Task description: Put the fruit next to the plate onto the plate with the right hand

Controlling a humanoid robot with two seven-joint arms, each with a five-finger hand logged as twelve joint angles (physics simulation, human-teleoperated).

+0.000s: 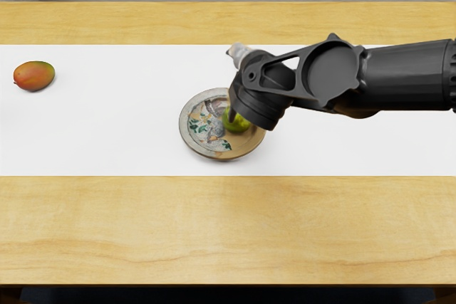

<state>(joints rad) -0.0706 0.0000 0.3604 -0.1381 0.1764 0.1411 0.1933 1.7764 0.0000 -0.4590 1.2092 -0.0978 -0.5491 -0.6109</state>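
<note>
I see the right hand [249, 108] over the plate [203, 132], w/ the green fruit [239, 124] right under it, at the plate's right side. Can't tell if the hand grips it. A mango [33, 75] lies far left on the white strip [107, 140].

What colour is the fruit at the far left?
The fruit is orange-red with green, seen in the head view.

Green fruit [239, 124]: lay mostly hidden beneath right hand [256, 97] | plate [188, 123]: right rim was covered under that hand; pattern too small to read | right arm [402, 76]: was cut off at frame edge
</note>
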